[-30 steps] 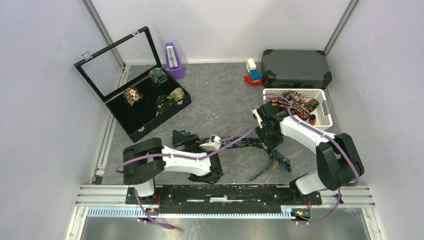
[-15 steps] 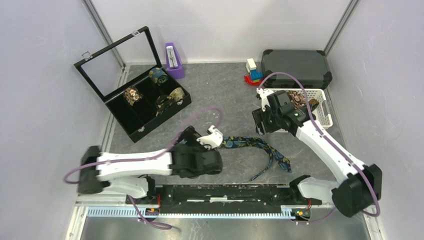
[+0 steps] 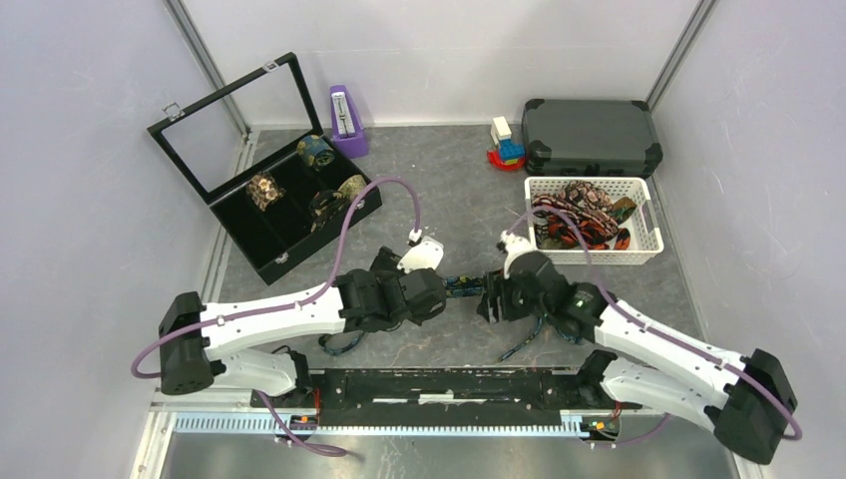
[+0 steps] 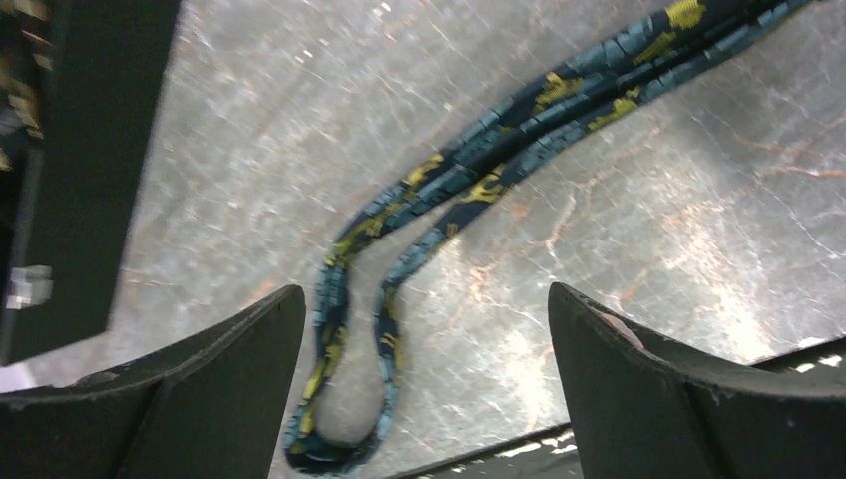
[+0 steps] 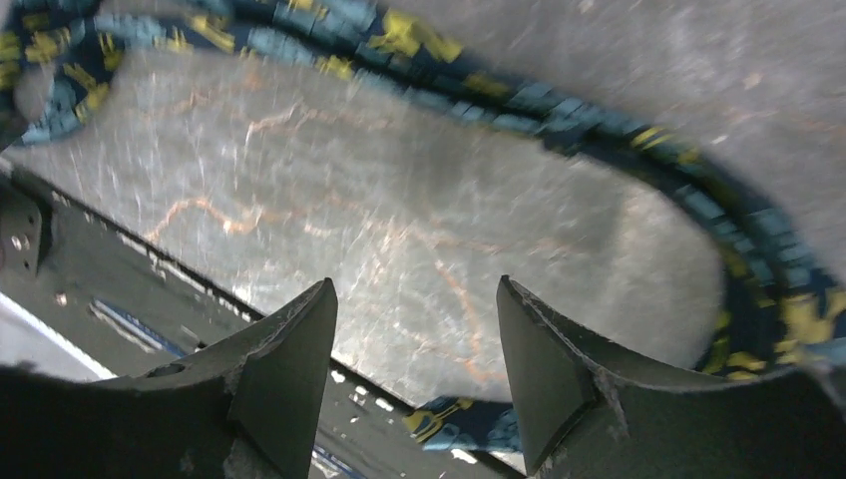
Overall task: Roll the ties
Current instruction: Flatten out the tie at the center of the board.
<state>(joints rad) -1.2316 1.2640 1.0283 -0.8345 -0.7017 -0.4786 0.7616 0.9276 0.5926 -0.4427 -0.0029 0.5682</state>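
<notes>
Furthest left, a black case [image 3: 324,239] held rolled ties [image 3: 264,190], so the work in hand, I judged, was the navy tie [image 3: 464,286] lying unrolled on the table [image 3: 439,190]. The left gripper [image 4: 427,299] hung over it with its fingers spread as wide as they go, holding nothing. In its wrist view the tie was doubled on itself. The folded end lay low between the fingers, nearer the left-hand one, and the two strands ran away together up and to the right, slantwise to the line between the fingers. Toward the middle of the table, a short stretch of the tie showed between the two grippers. The right gripper [image 5: 414,289] was also parted and gripped nothing. Bare table lay between its fingers, and the tie curved past beyond the tips and down one side. Far right, a white basket [image 3: 650,222] kept loose ties [image 3: 584,205]. The left arm seemed nearer to the folded end, the likely place to start a roll.
</notes>
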